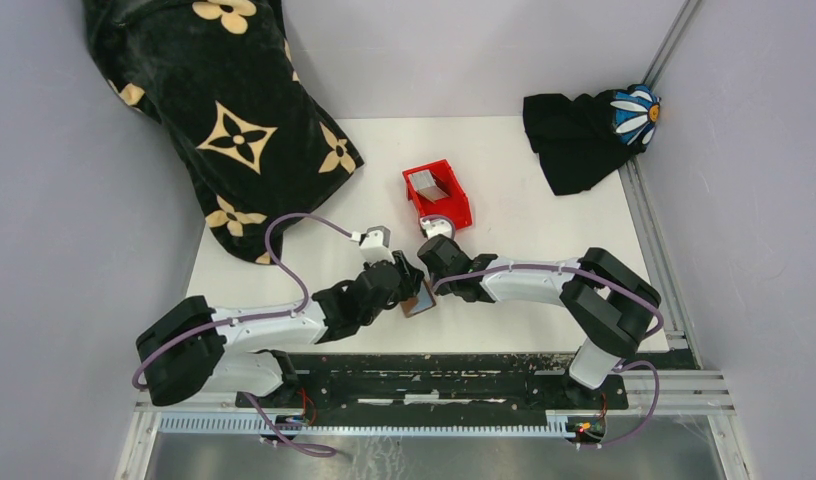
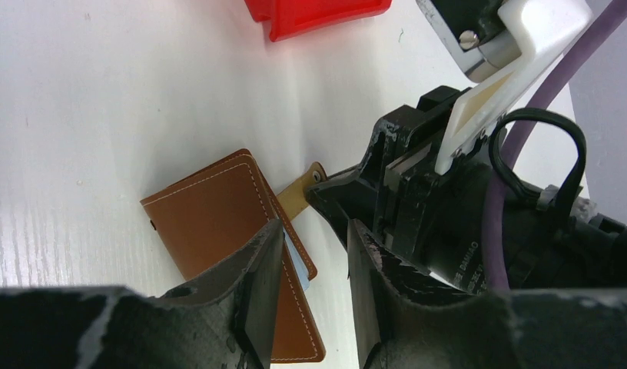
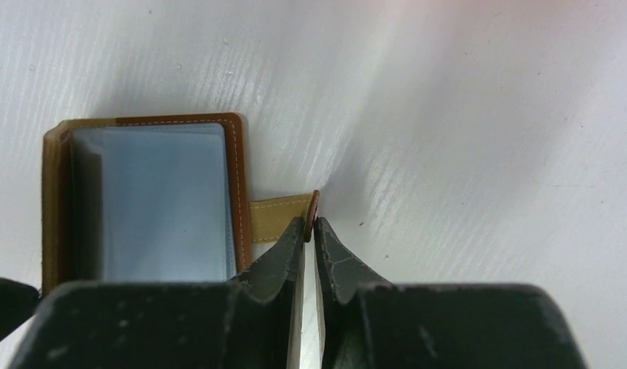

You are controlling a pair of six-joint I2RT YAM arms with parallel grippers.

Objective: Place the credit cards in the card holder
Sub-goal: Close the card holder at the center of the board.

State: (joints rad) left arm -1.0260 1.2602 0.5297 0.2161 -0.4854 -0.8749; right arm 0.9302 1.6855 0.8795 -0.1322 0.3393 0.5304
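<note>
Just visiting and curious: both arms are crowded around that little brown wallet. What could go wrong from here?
The right fingers pinch only the tip of the snap tab, so it may slip free and the card holder could shift. The left fingers stand right beside the right arm's, so they might bump. The light blue plastic sleeves peek from the holder's edge by a left finger and could get bent or dragged out.
</note>
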